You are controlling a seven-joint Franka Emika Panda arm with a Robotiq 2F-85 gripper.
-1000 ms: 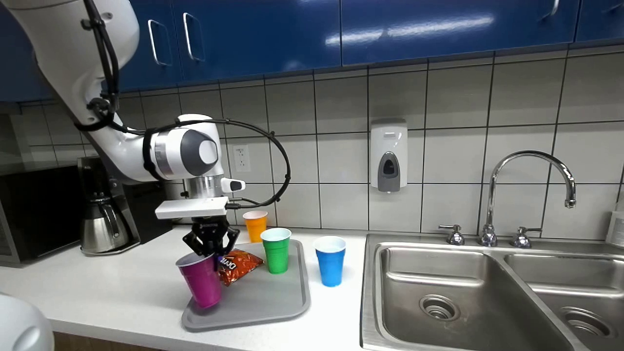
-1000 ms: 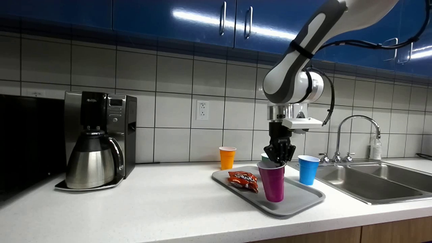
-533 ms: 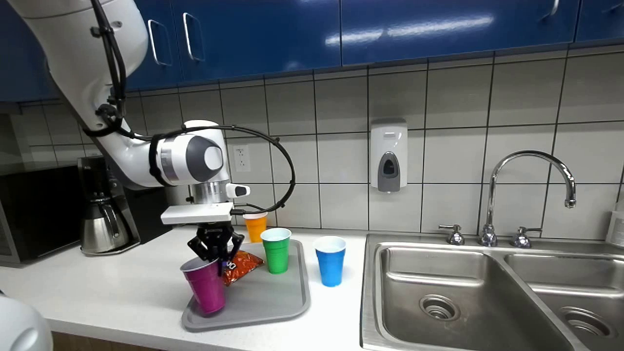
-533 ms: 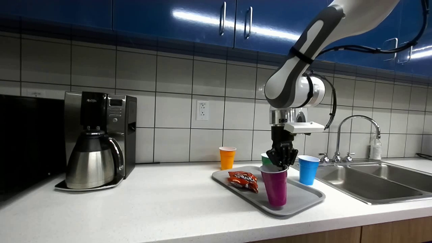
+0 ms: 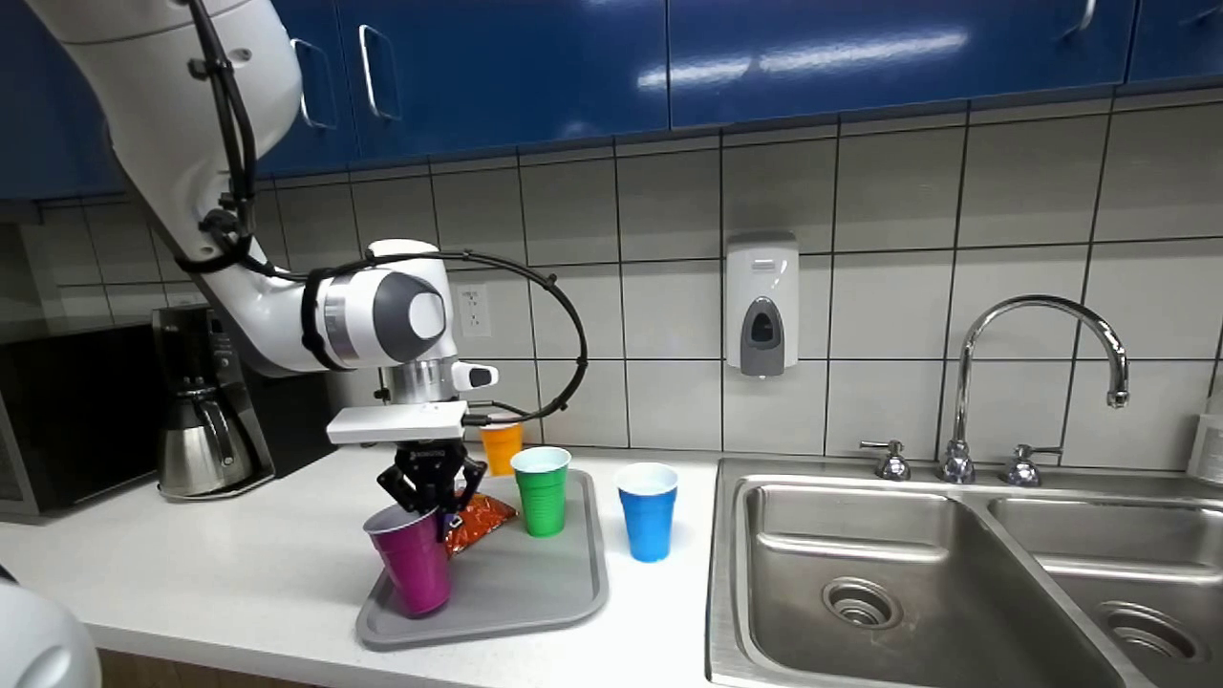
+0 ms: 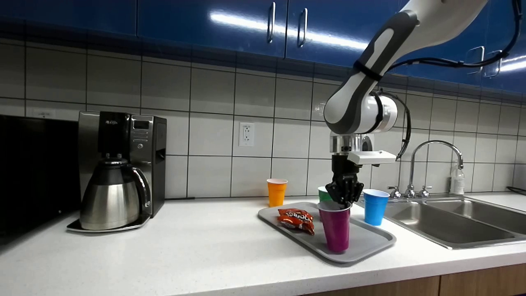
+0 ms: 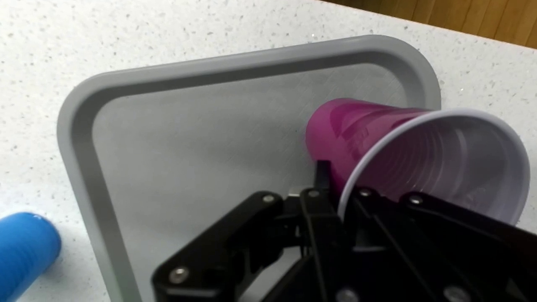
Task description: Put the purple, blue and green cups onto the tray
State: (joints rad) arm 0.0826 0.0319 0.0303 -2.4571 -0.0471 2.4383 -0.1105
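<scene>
The purple cup (image 5: pixel 418 564) is tilted over the front part of the grey tray (image 5: pixel 535 602) in both exterior views (image 6: pixel 336 230). My gripper (image 5: pixel 441 516) is shut on its wall at the rim. In the wrist view, one finger (image 7: pixel 322 174) is outside the cup (image 7: pixel 356 126) and the other is inside, its tip hidden. The cup's base is at or just above the tray; contact cannot be told. The green cup (image 5: pixel 542 497) stands upright on the tray's far part. The blue cup (image 5: pixel 648 516) stands on the counter beside the tray, also in the wrist view (image 7: pixel 25 251).
A red chip bag (image 6: pixel 296 220) lies on the tray. An orange cup (image 6: pixel 277 193) stands on the counter behind it. A steel sink (image 5: pixel 879 554) lies beyond the blue cup. A coffee maker (image 6: pixel 119 172) stands on the counter near the wall.
My gripper and the purple cup have moved a little down and rightward in both exterior views, slowing in the last half second. The other cups and the bag have not moved.
</scene>
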